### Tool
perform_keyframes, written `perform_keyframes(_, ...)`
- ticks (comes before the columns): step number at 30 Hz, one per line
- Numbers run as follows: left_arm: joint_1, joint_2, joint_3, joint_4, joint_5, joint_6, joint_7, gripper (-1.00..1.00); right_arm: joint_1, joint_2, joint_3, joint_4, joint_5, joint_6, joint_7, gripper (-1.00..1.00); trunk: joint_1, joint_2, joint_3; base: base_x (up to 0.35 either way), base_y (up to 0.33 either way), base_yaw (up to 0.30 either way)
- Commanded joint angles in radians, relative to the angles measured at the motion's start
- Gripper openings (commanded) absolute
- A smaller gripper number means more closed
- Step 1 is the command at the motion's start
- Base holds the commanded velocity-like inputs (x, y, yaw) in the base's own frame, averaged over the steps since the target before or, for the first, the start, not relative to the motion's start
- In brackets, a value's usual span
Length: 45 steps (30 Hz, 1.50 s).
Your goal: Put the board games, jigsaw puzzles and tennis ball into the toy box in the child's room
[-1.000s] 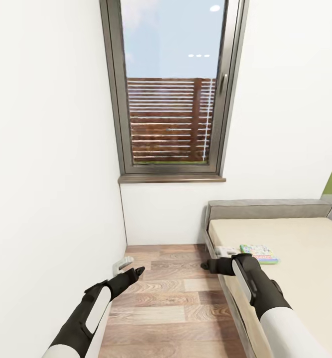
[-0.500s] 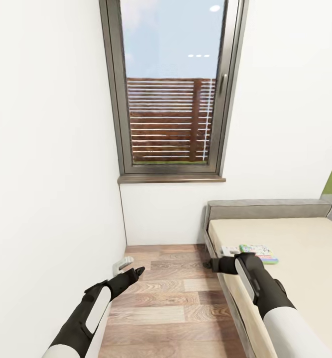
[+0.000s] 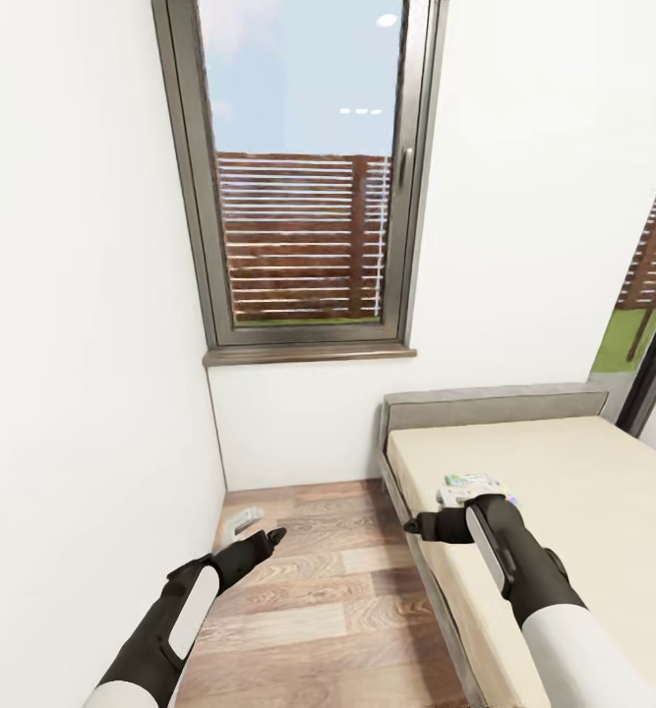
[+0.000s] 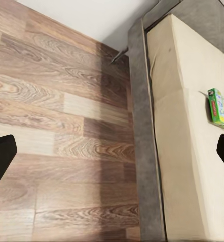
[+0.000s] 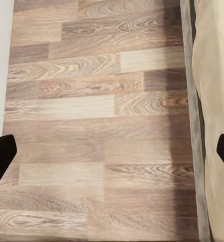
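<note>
The view has swung rightward; both end effectors released above wood-plank floor (image 3: 308, 610).

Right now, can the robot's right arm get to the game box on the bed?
Probably not: the right gripper hangs open by the bed edge, and the game box lies well beyond it, toward the headboard.

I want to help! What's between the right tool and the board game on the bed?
In the head view, bare beige bed sheet lies between the right tool and the board game.

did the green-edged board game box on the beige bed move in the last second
No. The green-edged board game box lies in the same spot by the bed's headboard corner; the camera turned.
</note>
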Motion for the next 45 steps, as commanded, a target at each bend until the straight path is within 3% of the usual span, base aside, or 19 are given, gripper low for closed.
perform_keyframes(1, 0.0, -0.001, 0.004, -0.001, 0.006, 0.007, -0.002, 1.0, -0.003, -0.001, -0.001, -0.002, -0.001, 0.01, 0.002, 1.0, 0.0, -0.001, -0.001, 0.0, 0.0, -0.26)
perform_keyframes(22, -0.002, 0.008, -0.029, -0.012, 0.004, 0.03, 0.003, 1.0, -0.038, -0.033, -0.006, 0.009, -0.001, 0.03, -0.001, 1.0, 0.0, -0.001, -0.001, 0.0, 0.0, -0.276)
perform_keyframes(27, -0.002, 0.008, -0.03, -0.019, 0.005, 0.045, 0.003, 1.0, -0.053, -0.049, -0.028, 0.026, 0.0, 0.031, -0.001, 1.0, 0.0, -0.001, -0.001, 0.0, 0.0, -0.283)
perform_keyframes(32, -0.002, 0.008, -0.032, -0.031, 0.007, 0.055, 0.003, 1.0, -0.077, -0.066, -0.088, 0.053, 0.0, 0.032, -0.001, 1.0, 0.0, -0.001, -0.001, 0.0, 0.0, -0.283)
perform_keyframes(37, -0.002, 0.008, -0.032, -0.036, 0.007, 0.059, 0.003, 1.0, -0.092, -0.074, -0.122, 0.065, 0.0, 0.033, 0.0, 1.0, 0.0, -0.001, -0.001, 0.0, 0.0, -0.283)
perform_keyframes(45, -0.002, 0.008, -0.033, -0.039, 0.007, 0.063, 0.002, 1.0, -0.102, -0.08, -0.144, 0.071, 0.0, 0.034, 0.001, 1.0, 0.0, -0.001, -0.001, 0.0, 0.0, -0.284)
